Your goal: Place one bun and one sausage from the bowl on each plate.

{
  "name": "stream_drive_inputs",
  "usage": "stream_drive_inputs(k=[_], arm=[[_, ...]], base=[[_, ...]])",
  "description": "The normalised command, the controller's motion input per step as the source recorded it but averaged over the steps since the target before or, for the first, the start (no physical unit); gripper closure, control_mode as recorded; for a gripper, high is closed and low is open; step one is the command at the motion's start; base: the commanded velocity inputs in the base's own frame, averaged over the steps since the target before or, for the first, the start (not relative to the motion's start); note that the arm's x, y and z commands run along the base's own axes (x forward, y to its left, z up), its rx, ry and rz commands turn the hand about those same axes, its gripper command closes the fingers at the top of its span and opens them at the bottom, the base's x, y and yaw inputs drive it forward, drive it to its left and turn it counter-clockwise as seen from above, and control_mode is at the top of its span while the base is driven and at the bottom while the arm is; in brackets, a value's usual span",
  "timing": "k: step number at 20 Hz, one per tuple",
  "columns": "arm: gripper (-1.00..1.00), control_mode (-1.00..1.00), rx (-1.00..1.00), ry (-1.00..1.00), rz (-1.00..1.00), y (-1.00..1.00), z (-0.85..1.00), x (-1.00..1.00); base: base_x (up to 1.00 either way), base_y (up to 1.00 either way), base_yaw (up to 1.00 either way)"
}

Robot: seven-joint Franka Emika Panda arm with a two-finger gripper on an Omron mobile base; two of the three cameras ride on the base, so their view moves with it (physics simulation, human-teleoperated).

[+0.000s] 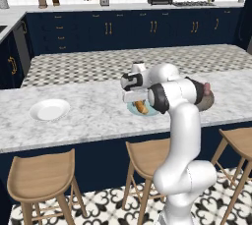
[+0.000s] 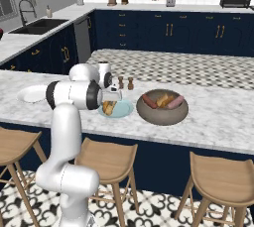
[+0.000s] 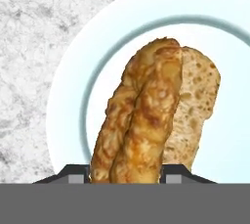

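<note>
My gripper is shut on a golden-orange bun, which stands between the two dark fingertips over the pale blue-green plate. From the base views the gripper hangs just above that plate with the bun pointing down into it; whether the bun touches the plate I cannot tell. The grey-brown bowl stands right of the plate and holds two sausages and a bun. The white plate lies bare at the counter's left.
Two small brown shakers stand behind the blue-green plate. Wooden stools line the front of the marble counter. My own forearm hides part of the bowl in the left base view.
</note>
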Motion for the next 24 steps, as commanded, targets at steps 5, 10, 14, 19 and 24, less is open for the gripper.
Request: stream_drive_inputs(k=[5, 10, 14, 19, 24], arm=[[-1.00, -1.00, 0.00, 0.00, 0.00, 0.00, 0.00, 0.07], [-1.00, -1.00, 0.02, -0.03, 0.00, 0.00, 0.31, 0.00], [-1.00, -1.00, 0.05, -0.06, -0.01, -0.54, 0.85, -0.47], [-1.00, -1.00, 0.00, -0.10, 0.00, -0.80, 0.79, -0.42], [-1.00, -1.00, 0.00, -0.12, 0.00, -0.84, 0.55, -0.34]], base=[[0.00, 0.00, 0.00], [0.00, 0.00, 0.00], [0.00, 0.00, 0.00], [0.00, 0.00, 0.00], [0.00, 0.00, 0.00]])
